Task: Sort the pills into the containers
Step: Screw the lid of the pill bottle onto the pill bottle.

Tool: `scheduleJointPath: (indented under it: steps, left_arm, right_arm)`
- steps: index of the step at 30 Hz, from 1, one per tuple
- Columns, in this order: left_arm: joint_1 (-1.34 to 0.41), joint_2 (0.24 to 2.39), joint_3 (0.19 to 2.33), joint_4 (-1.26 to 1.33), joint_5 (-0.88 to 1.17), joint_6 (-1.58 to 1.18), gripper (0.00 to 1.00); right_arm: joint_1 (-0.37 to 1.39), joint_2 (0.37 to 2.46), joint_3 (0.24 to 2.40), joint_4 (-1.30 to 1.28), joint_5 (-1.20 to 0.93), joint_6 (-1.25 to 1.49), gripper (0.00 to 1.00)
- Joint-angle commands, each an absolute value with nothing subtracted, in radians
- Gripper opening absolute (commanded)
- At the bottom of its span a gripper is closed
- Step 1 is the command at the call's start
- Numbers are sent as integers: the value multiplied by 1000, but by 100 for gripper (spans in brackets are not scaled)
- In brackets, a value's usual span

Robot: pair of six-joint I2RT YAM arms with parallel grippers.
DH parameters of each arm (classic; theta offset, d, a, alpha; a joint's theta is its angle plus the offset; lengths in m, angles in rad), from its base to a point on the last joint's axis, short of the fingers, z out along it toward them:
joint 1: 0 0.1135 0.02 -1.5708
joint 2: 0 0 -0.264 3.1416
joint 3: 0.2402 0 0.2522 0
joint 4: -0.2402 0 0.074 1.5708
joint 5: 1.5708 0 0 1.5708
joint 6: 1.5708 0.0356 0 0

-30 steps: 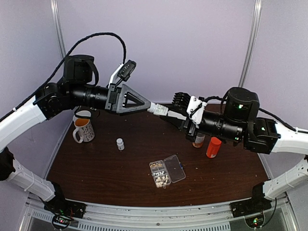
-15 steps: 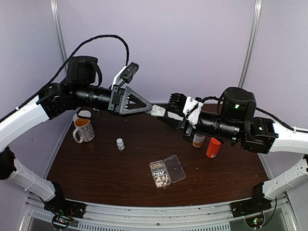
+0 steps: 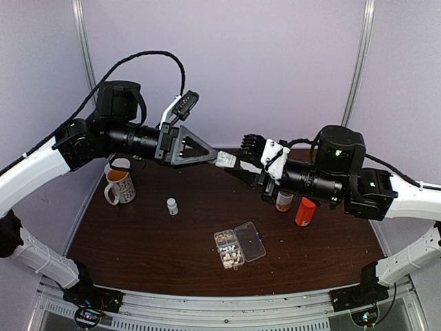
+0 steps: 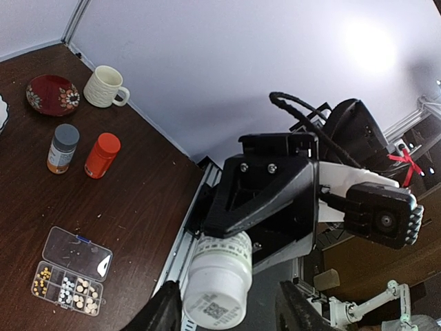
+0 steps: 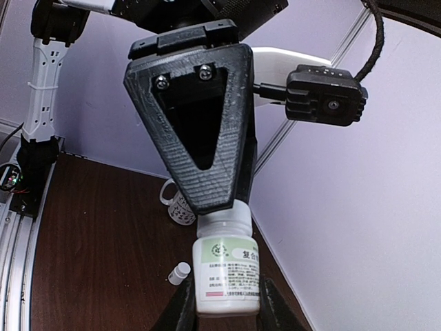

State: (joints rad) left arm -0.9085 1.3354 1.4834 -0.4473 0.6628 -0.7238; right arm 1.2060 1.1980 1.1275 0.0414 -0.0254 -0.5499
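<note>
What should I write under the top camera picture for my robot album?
Right gripper holds a small white plastic bottle above the dark brown table; left gripper meets its other end.

Left claw (image 3: 218, 156) opposite right claw (image 3: 236, 165), aloft

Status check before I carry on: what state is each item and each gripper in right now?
labelled white bottle: lifted in the air, between both grippers.
right gripper: shut on the bottle's body.
left gripper: jaws around the bottle's other end, gap showing on one side.
organiser box: lid open flat; some cells hold pills.
orange bottle: upright, cap on.
small white bottle: upright, untouched.
</note>
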Motion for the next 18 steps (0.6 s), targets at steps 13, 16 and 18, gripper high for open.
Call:
scheduleJointPath:
  steps: [13, 16, 18]
  left_arm:
    - [-897, 1324, 1490, -428, 674, -703, 10]
    - [-897, 1327, 1489, -425, 687, -682, 0]
    - [-897, 1327, 1490, -425, 694, -653, 0]
  right_arm:
    - [1210, 1193, 1152, 32, -21, -531, 0]
    - [1210, 1202, 1177, 7, -44, -492, 0]
    - [1208, 1201, 1185, 7, -77, -456, 0]
